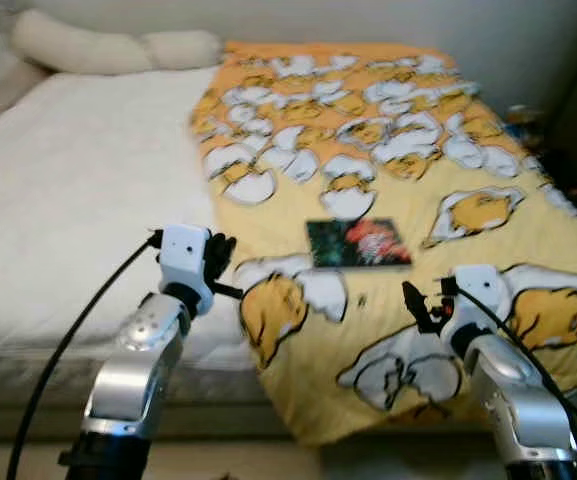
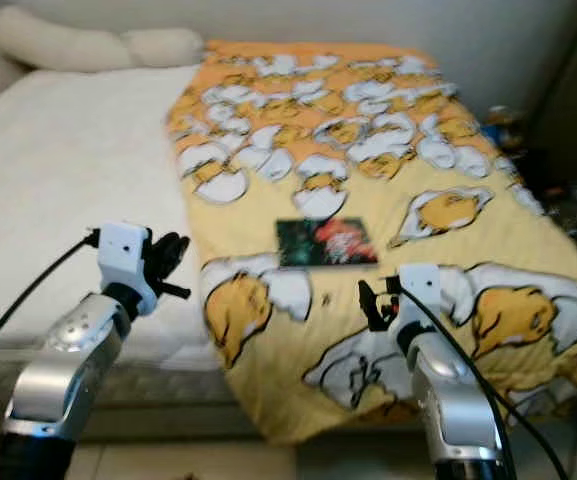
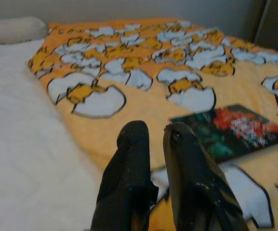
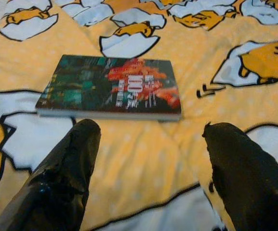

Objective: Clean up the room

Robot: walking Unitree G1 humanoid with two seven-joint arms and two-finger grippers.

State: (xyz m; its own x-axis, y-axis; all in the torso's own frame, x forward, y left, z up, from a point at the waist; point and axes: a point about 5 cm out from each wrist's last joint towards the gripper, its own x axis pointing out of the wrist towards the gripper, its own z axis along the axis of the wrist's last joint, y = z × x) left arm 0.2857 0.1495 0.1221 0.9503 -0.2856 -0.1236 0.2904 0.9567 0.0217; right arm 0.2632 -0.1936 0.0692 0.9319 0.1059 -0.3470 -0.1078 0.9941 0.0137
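Note:
A dark book with a red and green cover point(image 1: 358, 243) point(image 4: 112, 86) lies flat on the yellow egg-print blanket point(image 1: 368, 120) in the middle of the bed. My right gripper point(image 1: 420, 300) point(image 4: 153, 139) hovers just short of the book's near edge, fingers wide open with nothing between them. My left gripper point(image 1: 224, 262) point(image 3: 155, 132) is raised over the blanket's left border, to the left of the book, with its two black fingers close together and holding nothing.
The bare white mattress point(image 1: 58, 180) takes up the bed's left half, with white pillows point(image 1: 108, 48) at the head. A dark cluttered corner point(image 1: 568, 150) stands beside the bed at the right. A black cable point(image 1: 68, 340) trails from my left arm.

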